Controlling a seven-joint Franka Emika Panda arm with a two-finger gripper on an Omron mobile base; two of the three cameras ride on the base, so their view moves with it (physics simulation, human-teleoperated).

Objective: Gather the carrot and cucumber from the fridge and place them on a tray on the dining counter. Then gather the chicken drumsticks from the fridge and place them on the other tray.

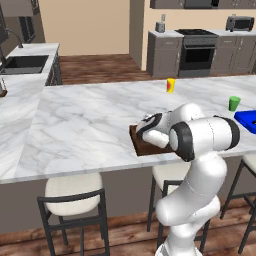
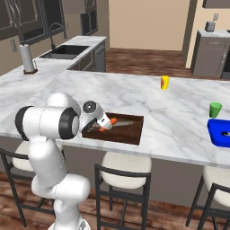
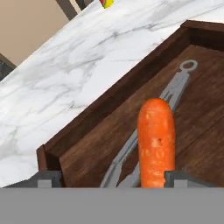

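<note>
An orange carrot [image 3: 155,140] lies in the dark wooden tray [image 3: 109,100] on the marble dining counter, beside grey tongs [image 3: 175,87]. My gripper [image 3: 113,179] hangs just over the carrot's near end with its jaws open, the left finger well clear of it. From the right base view the carrot [image 2: 110,122] pokes out at the gripper [image 2: 102,125], inside the tray [image 2: 132,134] at the counter's near edge. In the left base view my arm covers much of the tray [image 1: 136,144]. A blue tray [image 2: 220,133] sits further right. The cucumber, chicken drumsticks and fridge are out of view.
A green cup [image 2: 215,109] stands beside the blue tray and a yellow cup [image 2: 165,82] stands at the counter's far side. Stools [image 2: 122,167] line the near edge below the counter. A sink [image 2: 67,50] and paper towel roll [image 2: 27,58] are at the far left.
</note>
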